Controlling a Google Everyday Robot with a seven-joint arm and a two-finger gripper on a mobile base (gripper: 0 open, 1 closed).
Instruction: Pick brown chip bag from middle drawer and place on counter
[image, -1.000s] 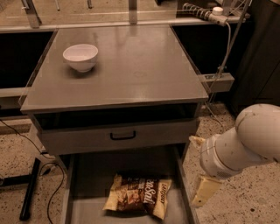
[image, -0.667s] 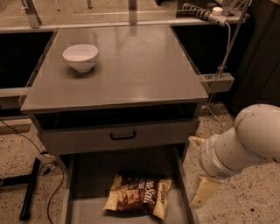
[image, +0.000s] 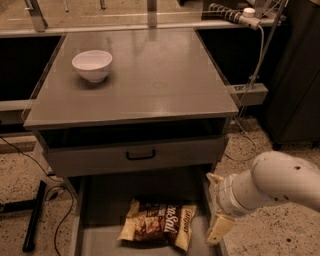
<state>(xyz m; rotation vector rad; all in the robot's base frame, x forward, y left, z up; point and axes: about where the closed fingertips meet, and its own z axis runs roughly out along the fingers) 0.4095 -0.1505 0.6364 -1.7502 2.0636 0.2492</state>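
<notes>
A white bowl (image: 92, 64) stands on the back left of the counter (image: 150, 85), and below the counter's edge is a grey drawer front (image: 90, 160) with a black handle (image: 140, 155). Lower down, the middle drawer (image: 95, 237) is pulled out, and the brown chip bag (image: 159, 224) lies flat on its floor, right of centre. The gripper (image: 212, 207) hangs just beside the drawer's right wall, near the bag but apart from it, with its two fingers spread and nothing between them.

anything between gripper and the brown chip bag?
Only the middle drawer's right wall and a thin strip of bare floor, in the camera view. The gripper hangs at that wall, right of the brown chip bag.
</notes>
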